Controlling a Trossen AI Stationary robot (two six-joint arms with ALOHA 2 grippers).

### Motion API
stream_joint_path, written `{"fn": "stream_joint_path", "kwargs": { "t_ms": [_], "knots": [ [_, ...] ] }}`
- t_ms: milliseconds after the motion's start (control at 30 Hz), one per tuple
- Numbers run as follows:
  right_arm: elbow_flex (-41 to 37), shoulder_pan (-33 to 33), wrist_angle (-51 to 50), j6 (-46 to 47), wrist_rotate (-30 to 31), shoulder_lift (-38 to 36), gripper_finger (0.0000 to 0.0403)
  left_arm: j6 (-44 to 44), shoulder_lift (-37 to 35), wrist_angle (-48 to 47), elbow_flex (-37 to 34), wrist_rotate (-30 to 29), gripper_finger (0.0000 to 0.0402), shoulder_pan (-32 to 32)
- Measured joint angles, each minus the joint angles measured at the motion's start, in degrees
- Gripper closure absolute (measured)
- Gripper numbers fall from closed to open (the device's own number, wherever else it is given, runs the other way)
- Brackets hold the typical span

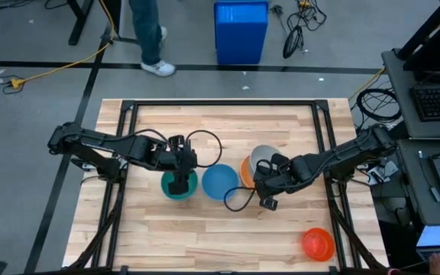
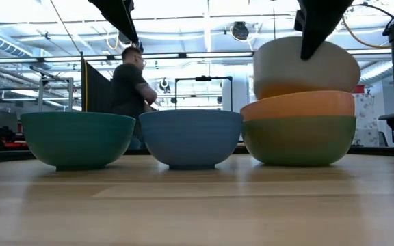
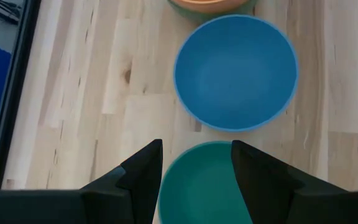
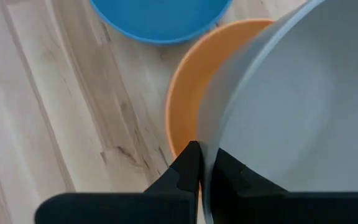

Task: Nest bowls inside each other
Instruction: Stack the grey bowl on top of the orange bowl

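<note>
In the low view a sage green bowl point(image 2: 299, 142) holds an orange bowl point(image 2: 298, 104), and a grey-white bowl point(image 2: 306, 66) hangs over them. My right gripper point(image 4: 201, 152) is shut on that grey-white bowl point(image 1: 264, 156). A blue bowl point(image 1: 220, 182) and a teal bowl point(image 1: 179, 187) stand on the table to their left. My left gripper point(image 3: 196, 155) is open high above the teal bowl point(image 3: 201, 186) and touches nothing. My right gripper pinches the grey-white bowl's rim point(image 4: 207, 180), one finger inside the bowl and one outside. The fingers come from above, slanting down. The bowl stays mouth up over the orange bowl point(image 4: 188, 93), its base down at that bowl's rim; I cannot tell whether they touch.
A red-orange bowl point(image 1: 318, 243) stands alone near the table's front right corner. Black frame rails point(image 1: 128, 153) run along the table's sides. Beyond the far edge a big blue bin point(image 1: 241, 30) stands on the floor and a person point(image 2: 130, 85) is there.
</note>
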Motion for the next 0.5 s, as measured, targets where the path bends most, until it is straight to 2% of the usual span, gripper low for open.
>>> {"fn": "stream_joint_path", "kwargs": {
  "t_ms": [367, 500],
  "knots": [
    [-4.8, 0.0, 4.7, 0.2, -1.7, 0.0, 0.0402, -0.1, 0.0, 0.0, 0.0, 0.1, 0.0221, -0.7],
    [-4.9, 0.0, 4.8, 0.2, -1.9, 0.0, 0.0391, -0.2, 0.0, 0.0, 0.0, 0.3, 0.0221, -1.3]
  ]
}}
